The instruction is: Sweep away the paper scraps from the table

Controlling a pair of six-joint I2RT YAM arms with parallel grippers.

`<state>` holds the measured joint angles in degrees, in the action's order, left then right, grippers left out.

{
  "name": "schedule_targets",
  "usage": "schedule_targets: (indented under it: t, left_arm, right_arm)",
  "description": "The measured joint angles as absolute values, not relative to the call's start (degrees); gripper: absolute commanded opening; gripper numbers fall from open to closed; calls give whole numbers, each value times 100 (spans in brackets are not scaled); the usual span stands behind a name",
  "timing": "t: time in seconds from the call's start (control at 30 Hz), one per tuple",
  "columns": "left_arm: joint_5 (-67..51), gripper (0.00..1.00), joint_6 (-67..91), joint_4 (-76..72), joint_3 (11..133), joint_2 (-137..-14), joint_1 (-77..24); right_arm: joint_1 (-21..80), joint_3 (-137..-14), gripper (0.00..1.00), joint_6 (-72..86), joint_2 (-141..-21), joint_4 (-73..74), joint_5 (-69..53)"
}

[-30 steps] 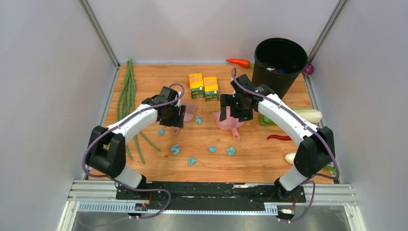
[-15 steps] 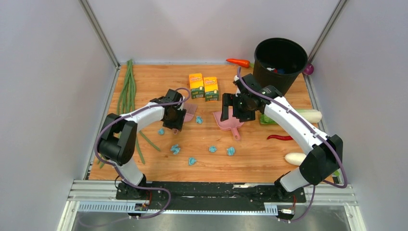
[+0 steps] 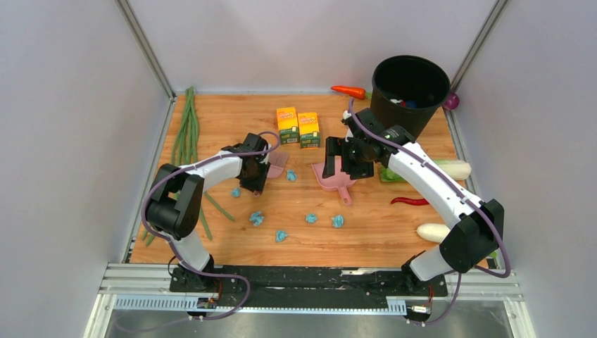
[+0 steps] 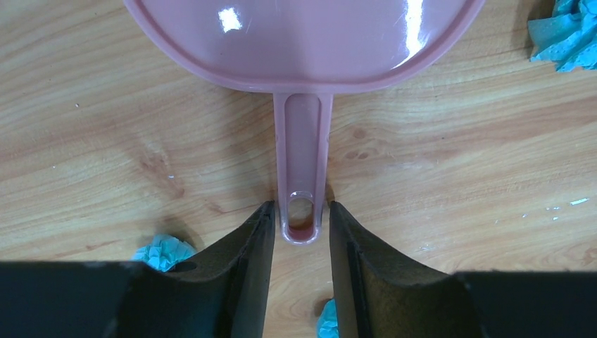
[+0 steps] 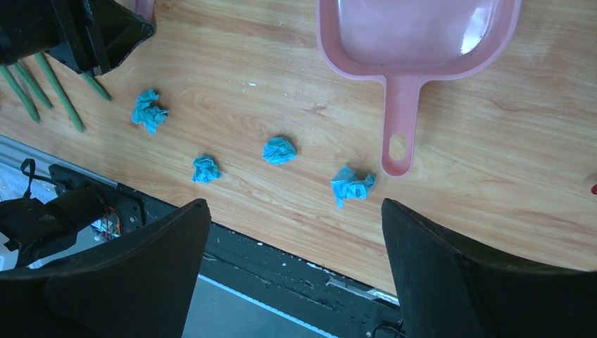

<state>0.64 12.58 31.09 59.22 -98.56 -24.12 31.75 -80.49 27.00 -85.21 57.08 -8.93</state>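
Left gripper point(image 4: 299, 205) flanks the pink brush point(image 4: 303, 42) handle, head cropped; grip cannot be told. Right gripper point(image 5: 293, 204) gapes over the pink dustpan point(image 5: 415, 35). Paper scraps point(image 3: 258, 218) lie on the table point(image 3: 225, 120), open wood around them.

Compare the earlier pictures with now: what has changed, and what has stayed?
The left arm drew its elbow inward; the open left pincer straddles the handle of the brush, not yet shut. The right arm swung its elbow outward, the open right pincer staying over the dustpan. Scraps, brush and dustpan stayed put.
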Motion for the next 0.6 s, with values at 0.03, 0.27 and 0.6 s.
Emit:
schedule_targets:
  t: [0.03, 0.27, 0.6]
  left_arm:
    - [64, 42, 1256, 3100, 5920, -9856, -2412]
    - [40, 0, 1247, 3085, 5920, -9870, -2414]
    - [91, 0, 1302, 3802, 6237, -9441, -2443]
  right_arm:
    - [3175, -8051, 95, 2703, -8519, 5717, -908]
    - [3175, -8051, 95, 2742, -8508, 5717, -958]
    - [3026, -8237, 95, 2818, -8560, 5723, -1444]
